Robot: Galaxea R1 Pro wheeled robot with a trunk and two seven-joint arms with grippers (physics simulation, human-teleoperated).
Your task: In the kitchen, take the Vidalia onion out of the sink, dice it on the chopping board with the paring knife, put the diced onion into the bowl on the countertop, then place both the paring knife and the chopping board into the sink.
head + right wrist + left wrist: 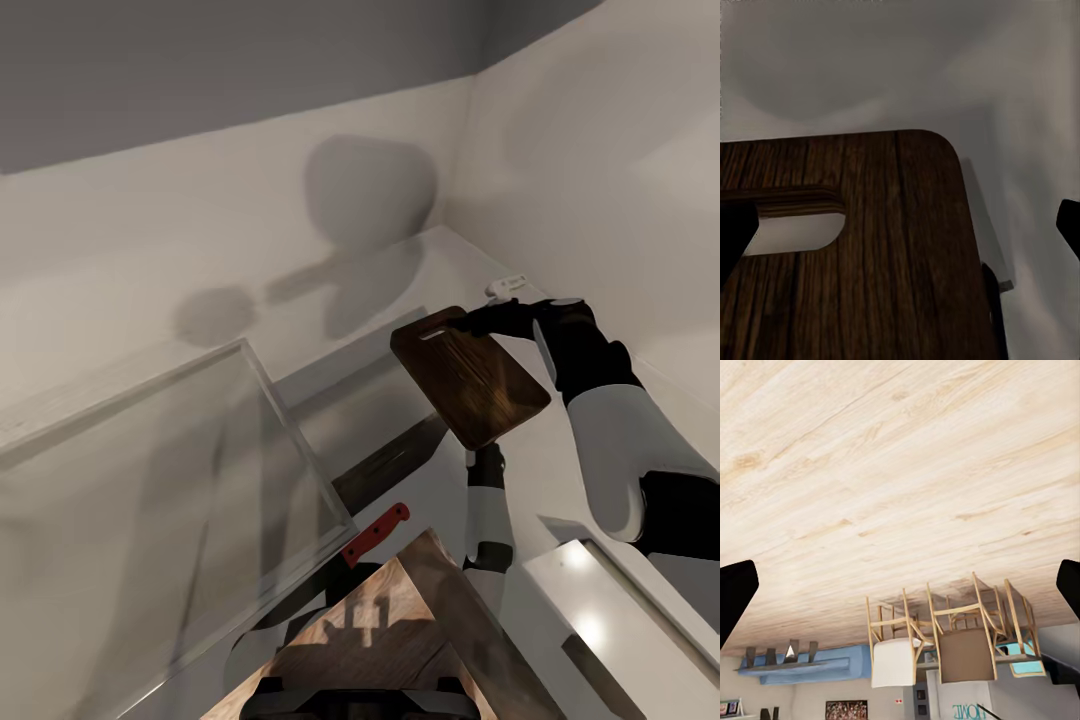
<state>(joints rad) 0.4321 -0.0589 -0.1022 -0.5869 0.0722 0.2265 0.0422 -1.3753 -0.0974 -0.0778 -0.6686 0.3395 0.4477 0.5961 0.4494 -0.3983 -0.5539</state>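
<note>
The brown chopping board [470,378] hangs tilted above the grey countertop [400,290], right of the sink [300,440]. My right gripper [482,320] is at its handle-hole end. In the right wrist view the board [885,247] lies ahead with its slot beside one dark fingertip [733,232]; the fingers stand wide apart, so that gripper [900,229] is open. The paring knife [376,533] lies by the sink's near right corner, red handle up-right, blade toward the basin. My left gripper [904,585] is open and faces the wood floor. Onion and bowl are out of view.
Pale walls meet in a corner behind the countertop, with a small white part of my right gripper in front of them. A wood surface [390,620] and a white glossy panel [600,610] lie near my trunk. Wooden chairs [937,645] stand on the floor [900,472].
</note>
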